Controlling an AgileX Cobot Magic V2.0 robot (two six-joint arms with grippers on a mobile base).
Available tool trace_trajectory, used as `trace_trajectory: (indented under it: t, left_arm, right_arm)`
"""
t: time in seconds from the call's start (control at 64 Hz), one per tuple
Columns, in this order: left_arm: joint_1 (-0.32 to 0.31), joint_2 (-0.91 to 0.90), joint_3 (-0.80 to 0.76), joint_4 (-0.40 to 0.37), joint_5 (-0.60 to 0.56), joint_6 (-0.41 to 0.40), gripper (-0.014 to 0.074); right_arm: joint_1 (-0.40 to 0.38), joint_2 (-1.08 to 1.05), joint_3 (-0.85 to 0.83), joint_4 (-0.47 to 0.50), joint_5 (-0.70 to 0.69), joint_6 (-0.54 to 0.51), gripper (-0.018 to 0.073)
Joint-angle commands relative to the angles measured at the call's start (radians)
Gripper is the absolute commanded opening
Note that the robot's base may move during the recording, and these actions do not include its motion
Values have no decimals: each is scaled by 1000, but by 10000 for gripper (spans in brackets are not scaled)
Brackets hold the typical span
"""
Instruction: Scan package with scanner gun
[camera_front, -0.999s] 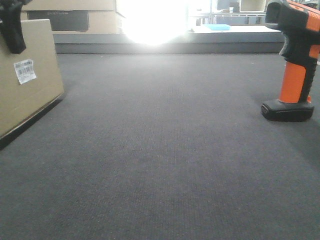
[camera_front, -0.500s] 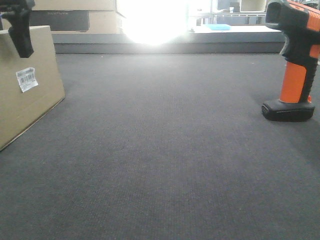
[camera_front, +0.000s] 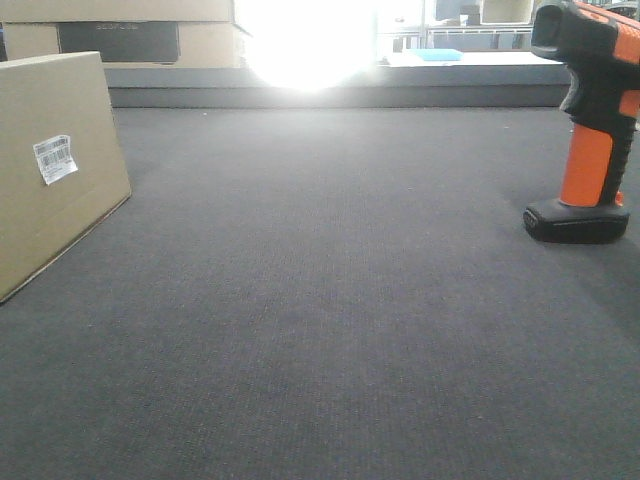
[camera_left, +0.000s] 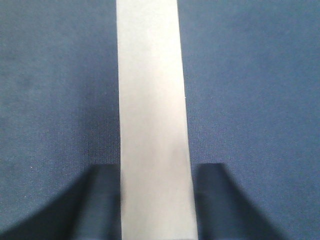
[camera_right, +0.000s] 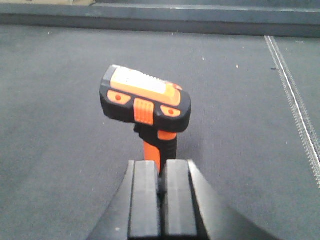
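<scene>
The package (camera_front: 60, 170), a tan cardboard box with a white barcode label (camera_front: 54, 158), stands on the dark carpet at the left. In the left wrist view its narrow top edge (camera_left: 152, 100) runs between the two dark fingers of my left gripper (camera_left: 156, 172), which is open and straddles it from above. The scanner gun (camera_front: 590, 130) stands upright on its black foot at the right. My right gripper (camera_right: 161, 167) is shut with nothing in it, just in front of the scanner gun (camera_right: 145, 100) and apart from it. Neither gripper shows in the front view.
Paler cardboard boxes with a dark panel (camera_front: 120, 40) sit at the back left behind a low grey ledge (camera_front: 340, 88). Strong glare (camera_front: 310, 40) washes out the back centre. A metal strip (camera_right: 295, 100) runs along the carpet right of the scanner gun.
My left gripper held the package tilted off the carpet, set it down flat, let go and rose out of the front view. The scanner gun has not moved.
</scene>
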Motion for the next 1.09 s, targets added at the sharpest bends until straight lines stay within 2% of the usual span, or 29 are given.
trace_trajectory:
  t: [0.0, 0.094, 0.312, 0.656, 0.828, 1.078]
  left_arm:
    - [-6, -99, 91, -7, -90, -8, 49]
    - [-6, -198, 215, -7, -186, -8, -111]
    - [-6, -460, 523, 20, -438, -8, -111]
    - [-6, -851, 832, 49, -669, -8, -111]
    - [-6, -964, 893, 49, -697, -8, -111]
    - [-6, -986, 898, 49, -690, -8, -111]
  right_arm:
    - [-6, -13, 1, -22, 12, -4, -154]
    - [-6, -31, 12, -44, 22, -4, -154]
    - [-6, -165, 114, -51, 22, -4, -154]
    - [-6, -443, 146, -51, 63, -4, -154]
    - [-6, -489, 146, -51, 63, -4, -154]
    - [-6, -489, 146, -51, 65, -4, -154]
